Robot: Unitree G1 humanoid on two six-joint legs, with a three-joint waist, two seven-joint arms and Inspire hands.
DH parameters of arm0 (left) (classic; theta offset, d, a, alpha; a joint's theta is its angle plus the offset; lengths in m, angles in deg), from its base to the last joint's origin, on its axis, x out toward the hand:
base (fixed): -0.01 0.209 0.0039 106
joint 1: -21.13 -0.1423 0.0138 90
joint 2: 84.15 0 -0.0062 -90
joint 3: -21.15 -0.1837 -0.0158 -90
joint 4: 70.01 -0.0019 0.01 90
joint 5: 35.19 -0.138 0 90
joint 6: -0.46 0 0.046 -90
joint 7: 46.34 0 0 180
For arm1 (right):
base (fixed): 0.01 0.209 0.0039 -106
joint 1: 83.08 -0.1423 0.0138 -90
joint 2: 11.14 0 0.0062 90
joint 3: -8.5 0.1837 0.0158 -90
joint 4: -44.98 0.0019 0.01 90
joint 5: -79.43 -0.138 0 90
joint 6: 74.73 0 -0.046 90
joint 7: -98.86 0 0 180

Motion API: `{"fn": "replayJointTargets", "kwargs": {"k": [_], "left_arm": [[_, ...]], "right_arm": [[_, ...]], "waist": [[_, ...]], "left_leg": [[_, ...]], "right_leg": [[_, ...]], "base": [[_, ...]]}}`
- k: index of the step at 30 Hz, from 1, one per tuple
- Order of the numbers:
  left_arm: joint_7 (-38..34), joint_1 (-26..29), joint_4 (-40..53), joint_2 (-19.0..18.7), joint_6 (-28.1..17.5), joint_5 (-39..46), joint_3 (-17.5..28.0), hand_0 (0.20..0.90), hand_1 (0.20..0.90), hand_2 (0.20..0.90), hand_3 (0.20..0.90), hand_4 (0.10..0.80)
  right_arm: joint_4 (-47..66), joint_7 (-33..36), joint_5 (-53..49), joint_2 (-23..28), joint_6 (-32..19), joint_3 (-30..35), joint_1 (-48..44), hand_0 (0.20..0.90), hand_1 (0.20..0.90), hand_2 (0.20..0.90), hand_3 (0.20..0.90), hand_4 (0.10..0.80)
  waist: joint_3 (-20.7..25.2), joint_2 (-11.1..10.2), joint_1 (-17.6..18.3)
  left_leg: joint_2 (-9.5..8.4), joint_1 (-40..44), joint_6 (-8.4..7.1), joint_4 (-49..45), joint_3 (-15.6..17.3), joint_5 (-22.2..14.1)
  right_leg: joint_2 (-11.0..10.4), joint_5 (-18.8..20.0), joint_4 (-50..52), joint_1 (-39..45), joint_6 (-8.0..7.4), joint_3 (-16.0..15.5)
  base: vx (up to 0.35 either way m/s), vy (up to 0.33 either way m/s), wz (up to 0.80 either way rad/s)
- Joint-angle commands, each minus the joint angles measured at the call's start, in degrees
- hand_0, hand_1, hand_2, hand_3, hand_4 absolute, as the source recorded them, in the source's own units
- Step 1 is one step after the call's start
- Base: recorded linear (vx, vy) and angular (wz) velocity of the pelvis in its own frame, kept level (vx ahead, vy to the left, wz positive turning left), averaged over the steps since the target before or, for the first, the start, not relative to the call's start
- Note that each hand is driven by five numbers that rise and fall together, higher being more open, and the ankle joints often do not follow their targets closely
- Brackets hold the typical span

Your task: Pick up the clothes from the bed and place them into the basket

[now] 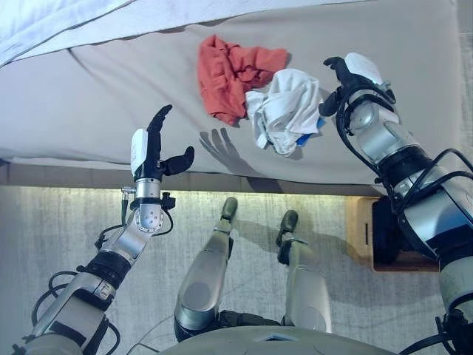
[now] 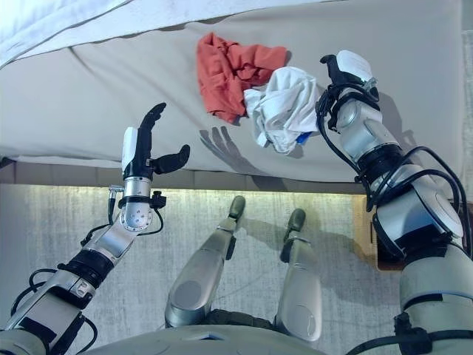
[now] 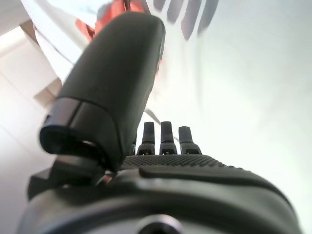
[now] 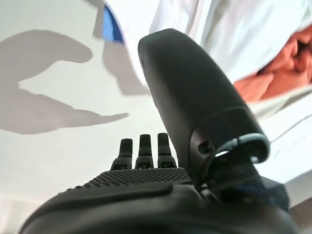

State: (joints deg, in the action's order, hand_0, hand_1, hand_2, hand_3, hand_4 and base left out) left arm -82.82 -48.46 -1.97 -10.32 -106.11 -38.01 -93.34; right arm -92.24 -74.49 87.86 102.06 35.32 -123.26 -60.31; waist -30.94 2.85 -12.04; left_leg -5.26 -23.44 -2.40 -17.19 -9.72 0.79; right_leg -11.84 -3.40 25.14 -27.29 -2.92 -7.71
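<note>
A crumpled orange-red garment (image 1: 230, 74) lies on the grey bed (image 1: 89, 103), touching a bunched white garment (image 1: 284, 109) with a blue patch to its right. My right hand (image 1: 347, 80) hovers just right of the white garment, fingers straight and holding nothing; its wrist view shows the white cloth (image 4: 243, 34) and the orange cloth (image 4: 278, 73) past the thumb. My left hand (image 1: 154, 148) is raised over the bed's near edge, well left of the clothes, fingers straight and thumb spread. A basket is partly in view.
A white sheet or duvet (image 1: 52, 22) lies along the bed's far left. A basket stands on the floor by the bed at the right. A pale carpet (image 1: 59, 229) covers the floor in front of the bed.
</note>
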Motion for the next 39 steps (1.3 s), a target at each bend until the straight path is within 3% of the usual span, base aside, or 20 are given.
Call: {"fn": "replayJointTargets", "kwargs": {"k": [1,10,11,18,19,20,21,26,31,39], "left_arm": [[-2.7,-1.7,9.0,-2.1,-4.7,1.6,2.4,0.900,0.900,0.900,0.900,0.800],[-1.7,-1.7,14.5,-1.9,-3.6,3.5,2.2,0.900,0.900,0.900,0.900,0.800],[-1.4,-2.3,14.9,-1.9,-3.8,3.5,2.1,0.900,0.900,0.900,0.900,0.800],[-2.1,-3.1,16.8,-2.5,-4.3,4.0,2.3,0.900,0.900,0.900,0.900,0.800],[-1.9,-3.1,17.0,-2.7,-4.3,4.2,2.4,0.900,0.900,0.900,0.900,0.800],[-1.9,-3.0,17.0,-2.9,-4.4,4.2,2.4,0.900,0.900,0.900,0.900,0.800],[-1.7,-3.2,17.0,-2.9,-4.6,4.0,2.6,0.900,0.900,0.900,0.900,0.800],[-0.8,-3.5,17.3,-3.8,-5.1,3.5,2.9,0.900,0.900,0.900,0.900,0.800],[-1.1,-3.3,16.4,-4.5,-6.8,2.5,2.9,0.900,0.900,0.900,0.900,0.800],[-0.3,-1.8,14.9,-4.8,-6.1,2.6,4.0,0.900,0.900,0.900,0.900,0.800]], "right_arm": [[-0.5,-0.7,5.8,1.7,0.2,-4.0,-8.5,0.900,0.900,0.900,0.900,0.800],[-11.4,-1.2,4.0,-1.3,-3.9,-4.4,-15.1,0.900,0.900,0.900,0.900,0.800],[-11.9,-1.5,3.7,-1.3,-4.4,-4.4,-15.0,0.900,0.900,0.900,0.900,0.800],[-11.5,-2.0,-0.2,-2.2,-6.6,-3.4,-15.0,0.900,0.900,0.900,0.900,0.800],[-11.4,-1.9,-1.3,-2.4,-6.7,-2.8,-14.8,0.731,0.731,0.731,0.702,0.602],[-11.6,-1.8,-1.5,-2.7,-7.2,-2.4,-14.7,0.429,0.429,0.429,0.351,0.251],[-11.7,-1.6,-1.8,-2.8,-7.3,-2.4,-14.8,0.300,0.300,0.300,0.200,0.100],[-11.7,0.8,-2.8,-2.0,-9.2,-1.2,-14.5,0.300,0.300,0.300,0.200,0.100],[-10.3,2.9,-4.4,-1.0,-9.7,-0.8,-13.4,0.300,0.300,0.300,0.200,0.100],[-7.0,5.0,-7.2,2.1,-9.5,1.3,-9.9,0.300,0.300,0.300,0.200,0.100]], "waist": [[1.1,2.2,-2.3],[1.1,5.4,-5.1],[1.1,5.7,-5.3],[1.1,6.5,-5.9],[1.1,6.6,-6.0],[1.1,6.6,-6.0],[1.1,6.6,-6.1],[1.1,6.0,-6.2],[1.1,5.1,-5.5],[1.2,1.9,-2.7]], "left_leg": [[-2.37,-8.2,3.57,-10.3,-0.1,-4.8],[-5.86,-21.6,5.71,-24.9,0.0,-9.3],[-6.18,-21.5,6.01,-26.3,0.2,-11.1],[-7.50,-26.5,6.81,-32.8,0.3,-13.2],[-7.71,-27.1,6.86,-33.8,0.3,-13.5],[-7.72,-27.6,6.90,-34.4,0.4,-13.7],[-7.79,-27.9,6.96,-34.9,0.4,-13.8],[-7.78,-27.9,6.92,-36.3,0.1,-14.6],[-6.66,-24.9,7.01,-35.0,0.6,-14.9],[-3.55,-13.4,6.29,-31.4,3.5,-17.0]], "right_leg": [[-0.3,-2.0,8.3,-3.8,-0.41,0.5],[-0.7,-7.2,24.1,-17.0,1.05,1.8],[-0.5,-9.0,25.7,-17.0,0.76,2.5],[-0.1,-11.1,31.6,-21.9,1.42,3.4],[0.0,-11.5,32.5,-22.4,1.57,3.3],[0.1,-11.7,33.0,-22.9,1.68,3.3],[0.1,-11.9,33.4,-23.1,1.79,3.3],[0.3,-12.2,34.1,-22.9,2.02,2.9],[0.6,-11.4,32.0,-19.8,2.00,2.2],[0.5,-9.8,24.4,-7.2,1.70,1.4]], "base": [[-0.040,0.047,0.15],[-0.028,0.014,0.07],[0.056,-0.028,0.13],[-0.007,-0.005,0.08],[-0.034,-0.009,0.03],[-0.033,-0.024,0.01],[-0.031,-0.042,-0.03],[-0.024,-0.046,0.06],[-0.028,-0.027,-0.17],[-0.028,0.007,-0.13]]}}
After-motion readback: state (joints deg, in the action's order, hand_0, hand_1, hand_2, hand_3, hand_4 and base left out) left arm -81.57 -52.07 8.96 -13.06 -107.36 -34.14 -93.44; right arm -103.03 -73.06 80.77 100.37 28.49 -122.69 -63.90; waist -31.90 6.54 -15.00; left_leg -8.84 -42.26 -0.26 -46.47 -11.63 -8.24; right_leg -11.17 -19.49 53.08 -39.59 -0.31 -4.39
